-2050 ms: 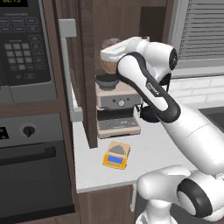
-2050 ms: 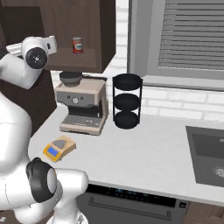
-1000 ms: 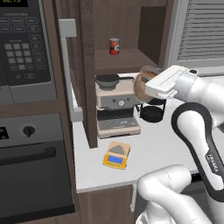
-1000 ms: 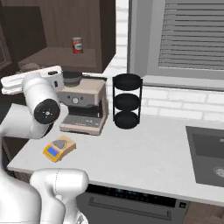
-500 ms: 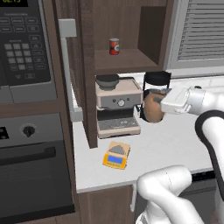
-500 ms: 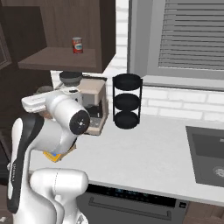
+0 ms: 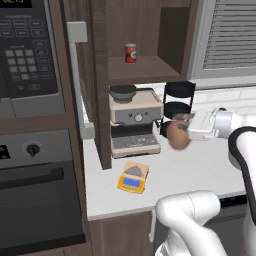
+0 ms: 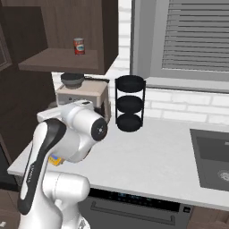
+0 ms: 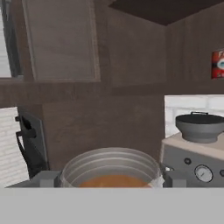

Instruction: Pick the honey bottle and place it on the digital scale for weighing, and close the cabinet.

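The honey bottle [image 7: 176,140], amber-brown and rounded, hangs above the counter just right of the espresso machine, and my gripper [image 7: 183,131] is shut on it from the right. In the hand view its pale rim [image 9: 111,168] sits between my fingertips [image 9: 43,178]. The yellow-orange digital scale [image 7: 133,178] lies on the counter to the lower left of the bottle, apart from it; a sliver of the scale [image 8: 54,159] peeks out behind my arm. The dark wooden cabinet [image 7: 150,35] stands open, its door [image 7: 80,75] swung out to the left with a grey bar handle.
A beige espresso machine [image 7: 136,120] stands under the cabinet, a black tiered rack [image 8: 129,103] to its right. A red can [image 7: 130,52] sits on the cabinet shelf. The oven and microwave column [image 7: 30,125] is at left, a sink [image 8: 212,156] at far right.
My arm has swung down and away from the cabinet shelf with the honey bottle in the gripper, from beside the espresso machine's top to lower over the counter.
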Robot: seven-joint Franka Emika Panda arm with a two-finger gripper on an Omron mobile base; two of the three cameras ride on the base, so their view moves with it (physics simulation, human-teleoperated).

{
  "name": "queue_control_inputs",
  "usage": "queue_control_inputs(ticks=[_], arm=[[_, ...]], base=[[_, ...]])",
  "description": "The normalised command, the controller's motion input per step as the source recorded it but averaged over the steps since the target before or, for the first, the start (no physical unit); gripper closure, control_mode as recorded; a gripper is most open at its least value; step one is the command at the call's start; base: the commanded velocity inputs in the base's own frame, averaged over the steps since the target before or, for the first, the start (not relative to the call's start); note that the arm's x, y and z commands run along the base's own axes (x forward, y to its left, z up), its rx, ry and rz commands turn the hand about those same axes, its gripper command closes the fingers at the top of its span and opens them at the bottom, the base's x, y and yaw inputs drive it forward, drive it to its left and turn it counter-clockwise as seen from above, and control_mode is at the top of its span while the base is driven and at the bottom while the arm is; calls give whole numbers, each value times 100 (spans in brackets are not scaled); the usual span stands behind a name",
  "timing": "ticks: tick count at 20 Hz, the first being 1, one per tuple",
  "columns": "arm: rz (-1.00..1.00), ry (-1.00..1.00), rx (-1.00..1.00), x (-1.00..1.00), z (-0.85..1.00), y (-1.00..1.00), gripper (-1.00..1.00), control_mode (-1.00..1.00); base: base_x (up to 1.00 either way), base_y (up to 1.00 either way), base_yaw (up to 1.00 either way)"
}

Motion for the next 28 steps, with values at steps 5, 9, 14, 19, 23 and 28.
queue_control_inputs(ticks=[5, 9, 14, 19, 23, 28], arm=[[5, 0, 0, 39, -72, 9, 100, -100], [7, 0, 1, 33, -64, 27, 100, -100], [11, 1, 13, 4, -57, 56, 100, -100], [13, 1, 9, 28, -42, 35, 100, -100], [3, 0, 0, 35, -37, 11, 100, -100], [0, 0, -1, 19, -41, 14, 100, -100]], base=[[0, 0, 0], [0, 0, 0], [0, 0, 0], [0, 0, 0], [0, 0, 0], [0, 0, 0]])
